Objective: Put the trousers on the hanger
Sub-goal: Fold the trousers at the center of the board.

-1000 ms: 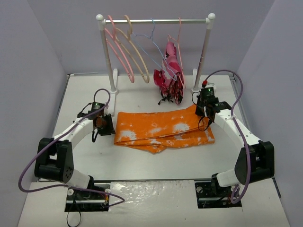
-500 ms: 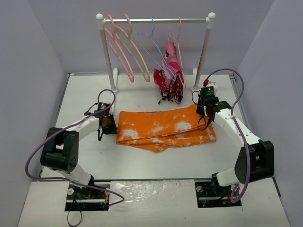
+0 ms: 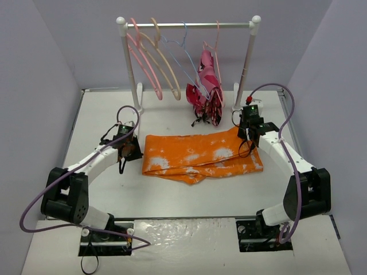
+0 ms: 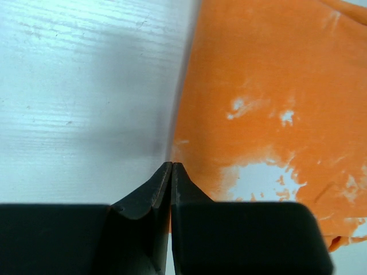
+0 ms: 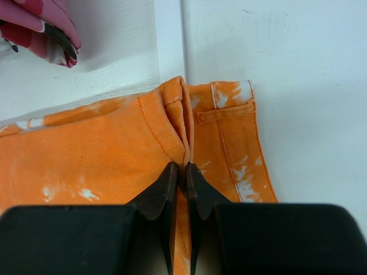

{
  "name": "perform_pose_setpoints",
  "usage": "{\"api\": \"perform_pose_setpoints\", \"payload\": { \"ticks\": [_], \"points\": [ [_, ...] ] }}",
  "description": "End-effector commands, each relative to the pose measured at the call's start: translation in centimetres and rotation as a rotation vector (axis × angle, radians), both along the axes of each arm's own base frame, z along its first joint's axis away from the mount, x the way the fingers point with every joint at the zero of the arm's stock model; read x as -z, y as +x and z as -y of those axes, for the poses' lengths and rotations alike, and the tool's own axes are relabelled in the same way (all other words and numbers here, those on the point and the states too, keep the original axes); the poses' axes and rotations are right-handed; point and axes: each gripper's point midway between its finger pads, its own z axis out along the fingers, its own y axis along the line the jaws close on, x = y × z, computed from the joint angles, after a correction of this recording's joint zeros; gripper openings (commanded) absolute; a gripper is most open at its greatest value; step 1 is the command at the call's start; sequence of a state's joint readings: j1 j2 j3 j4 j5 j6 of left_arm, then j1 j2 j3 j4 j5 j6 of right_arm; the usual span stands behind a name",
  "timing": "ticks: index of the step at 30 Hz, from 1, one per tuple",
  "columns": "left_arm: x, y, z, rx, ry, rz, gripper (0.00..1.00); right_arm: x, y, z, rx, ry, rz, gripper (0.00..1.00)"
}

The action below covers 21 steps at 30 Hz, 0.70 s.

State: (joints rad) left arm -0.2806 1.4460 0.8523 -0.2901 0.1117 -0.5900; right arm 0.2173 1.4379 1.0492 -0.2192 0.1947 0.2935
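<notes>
Orange, white-blotched trousers (image 3: pixel 200 156) lie flat, right claw (image 5: pixel 179 172) pinching them, left claw (image 4: pixel 171 167) closed at edge.

trousers (image 3: pixel 200 157) flat on desk (image 3: pixel 172 192) | my left jaws at their left end, my right jaws at right end | hanger (image 3: pixel 144 69) on rail (image 3: pixel 189 25) behind

Left wrist view's edge cuts off the trousers (image 4: pixel 258 114)

Lab enclosure: plain white walls (image 3: pixel 34 86), miniature rack (image 3: pixel 189 25)
</notes>
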Motion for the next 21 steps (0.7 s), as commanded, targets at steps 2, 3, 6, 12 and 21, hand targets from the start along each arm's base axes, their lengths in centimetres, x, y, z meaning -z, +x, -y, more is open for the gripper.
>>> {"api": "perform_pose_setpoints", "payload": {
  "ticks": [2,3,6,12,21],
  "points": [
    [-0.3,1.4,1.4,0.042,-0.035,0.014,0.00,-1.8,1.8,0.7,0.038,-0.010,0.092,0.00],
    [0.2,1.3,1.4,0.043,-0.034,0.002,0.00,-1.8,1.8,0.8,0.041,-0.011,0.092,0.00],
    [1.8,0.8,1.5,0.043,-0.038,-0.031,0.00,-1.8,1.8,1.1,0.051,-0.014,0.093,0.00],
    [4.3,-0.2,3.1,0.060,-0.034,-0.068,0.00,-1.7,1.7,1.6,0.060,-0.018,0.090,0.00],
    [7.7,-2.7,1.8,-0.018,0.066,-0.159,0.00,-1.2,1.1,4.6,0.151,-0.061,0.083,0.00]
  ]
}}
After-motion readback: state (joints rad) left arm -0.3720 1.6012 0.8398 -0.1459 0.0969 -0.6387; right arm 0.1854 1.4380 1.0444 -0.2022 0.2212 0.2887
